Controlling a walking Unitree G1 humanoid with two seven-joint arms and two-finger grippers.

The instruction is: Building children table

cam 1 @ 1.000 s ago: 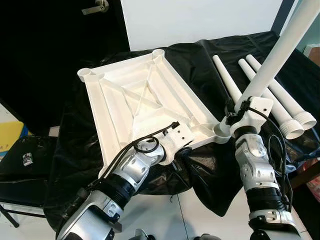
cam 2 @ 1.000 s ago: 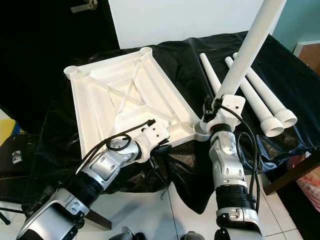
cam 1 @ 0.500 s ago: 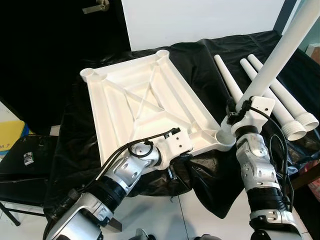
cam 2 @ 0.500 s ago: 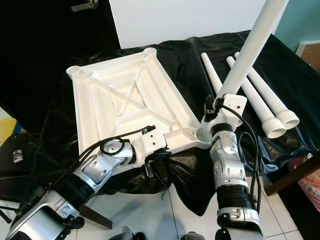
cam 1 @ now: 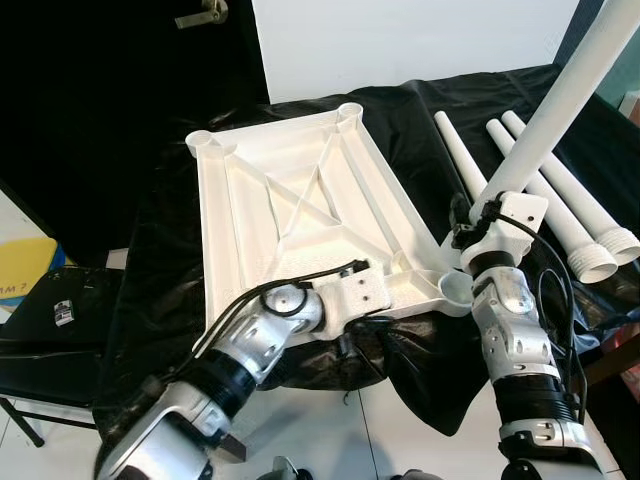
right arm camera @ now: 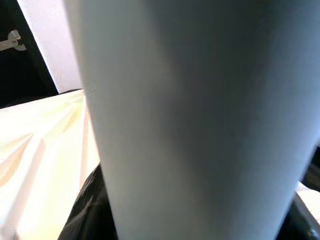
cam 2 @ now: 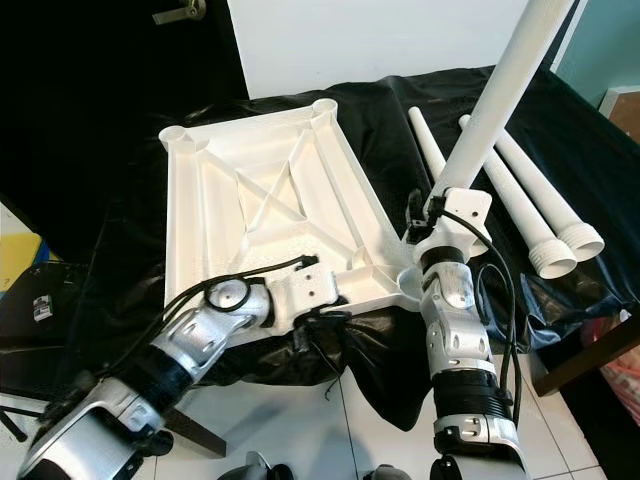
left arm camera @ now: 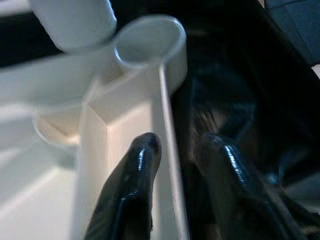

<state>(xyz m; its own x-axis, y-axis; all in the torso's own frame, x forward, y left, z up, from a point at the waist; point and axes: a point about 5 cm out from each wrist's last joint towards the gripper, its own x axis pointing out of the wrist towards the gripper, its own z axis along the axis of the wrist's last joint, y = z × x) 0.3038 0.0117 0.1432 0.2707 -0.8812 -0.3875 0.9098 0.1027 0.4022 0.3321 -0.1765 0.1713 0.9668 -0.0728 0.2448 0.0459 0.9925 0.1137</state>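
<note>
One table leg (cam 1: 560,105) steeply upright, right gripper (cam 1: 480,215) clamping it, left gripper (left arm camera: 175,150) pinching tabletop (cam 1: 290,200) rim.

White ribbed tabletop (cam 1: 300,215) lies underside-up; one white leg (cam 1: 560,100) held upright, three legs (cam 1: 560,195) lying beside.

The white tabletop (cam 1: 300,215) is turned since a second ago, its near corner socket (cam 1: 455,288) swung toward the robot, by the left tool (left arm camera: 175,150).

A few letters and a question mark on the yellow thing at the left edge.
</note>
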